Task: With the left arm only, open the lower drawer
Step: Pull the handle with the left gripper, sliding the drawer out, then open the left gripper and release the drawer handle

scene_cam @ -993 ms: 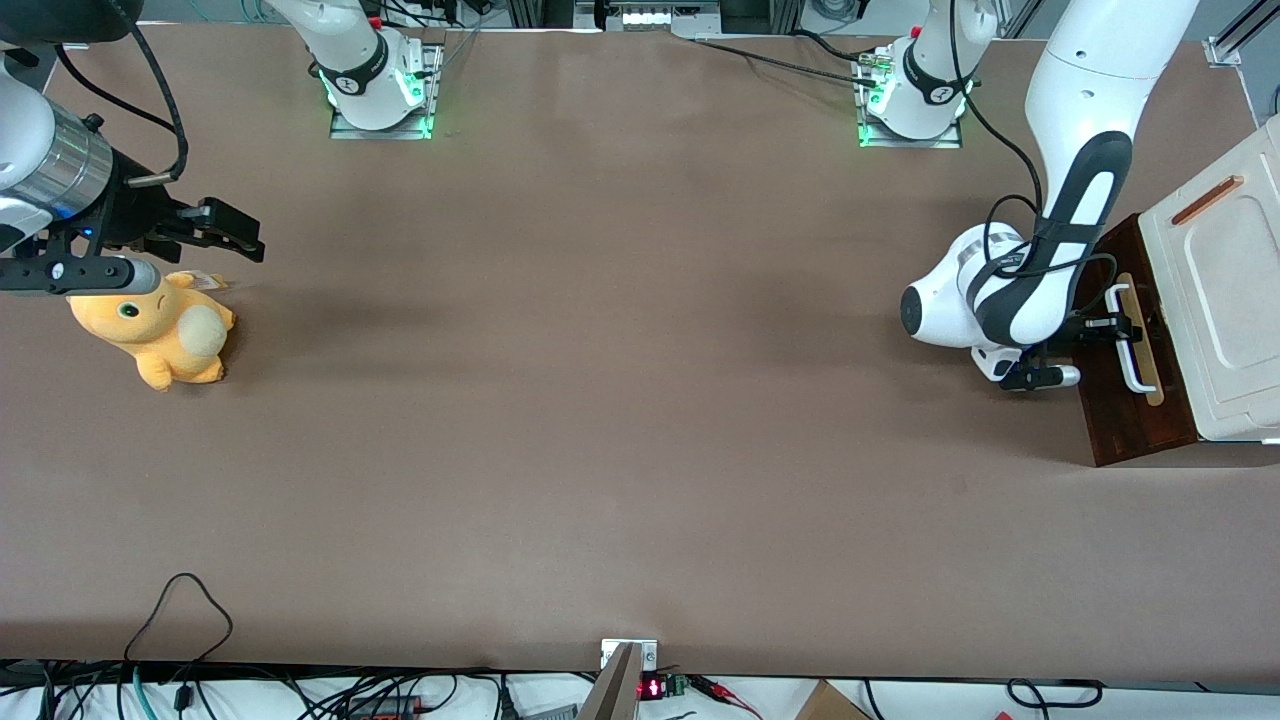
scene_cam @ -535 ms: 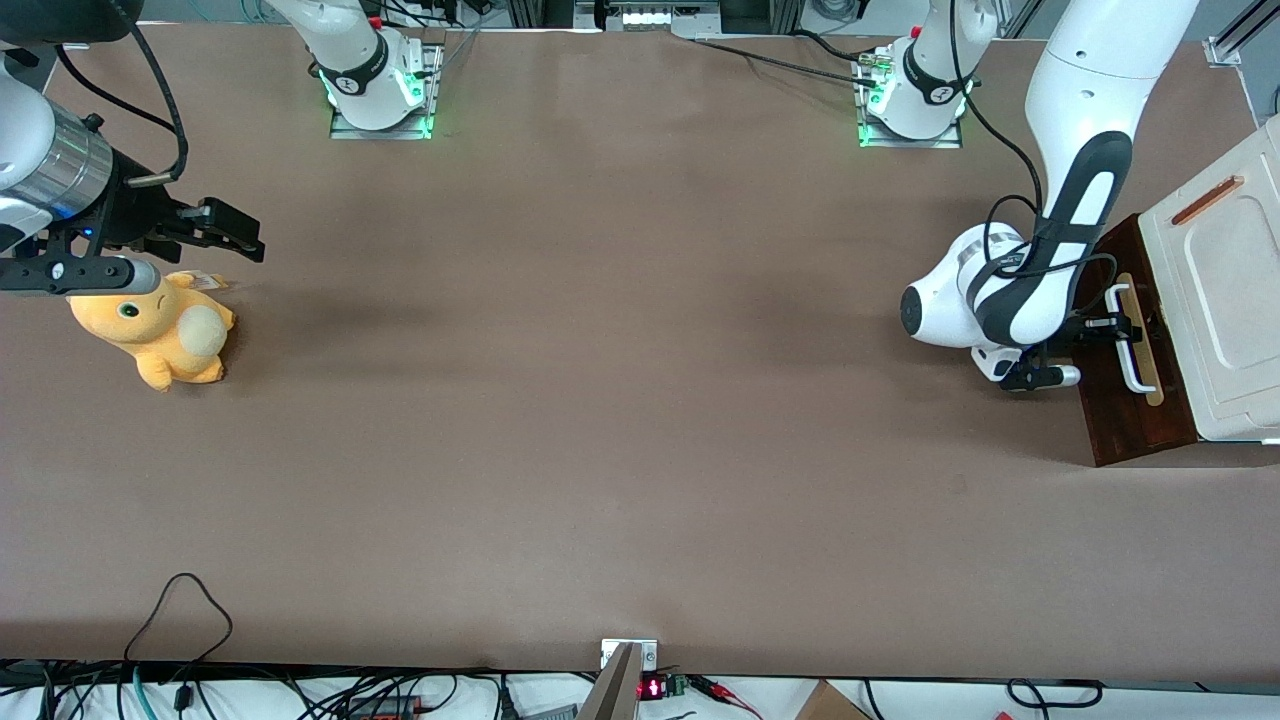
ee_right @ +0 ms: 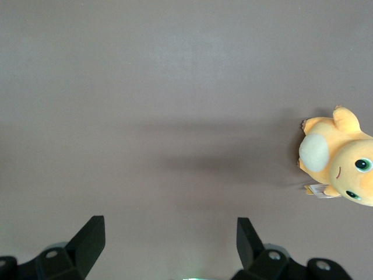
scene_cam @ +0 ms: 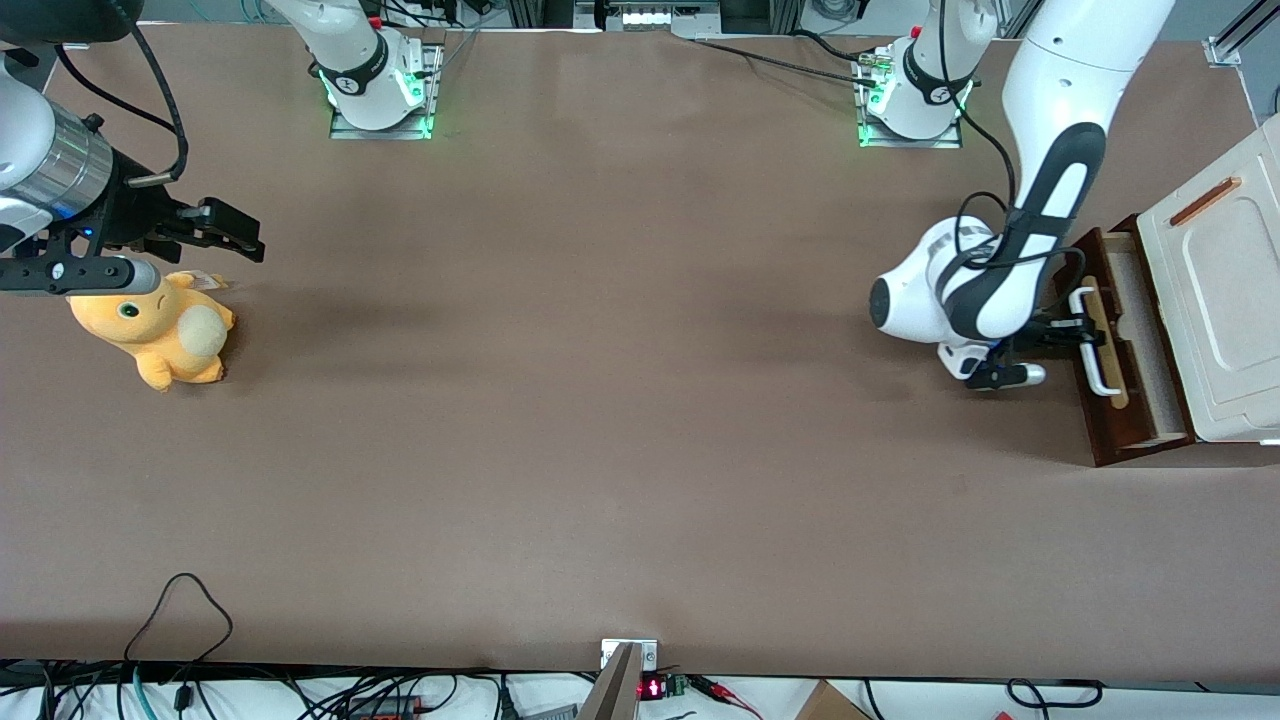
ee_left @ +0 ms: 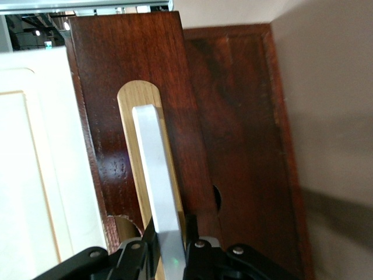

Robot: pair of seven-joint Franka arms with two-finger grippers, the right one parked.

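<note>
The lower drawer sits at the working arm's end of the table, under a cream-white cabinet top. It stands pulled partly out, and a strip of its pale wood-grain inside shows. Its dark reddish-brown front carries a white bar handle on a pale wood strip. The left arm reaches down in front of the drawer. Its gripper is shut on the handle. In the left wrist view the black fingers close on the white bar handle from both sides, with the drawer front around it.
An orange plush toy lies toward the parked arm's end of the table; it also shows in the right wrist view. Two arm bases stand at the table edge farthest from the front camera. Cables lie at the nearest edge.
The left arm has moved toward the middle of the table with the handle in its gripper. The lower drawer has slid out with it, and its pale inside now shows.
</note>
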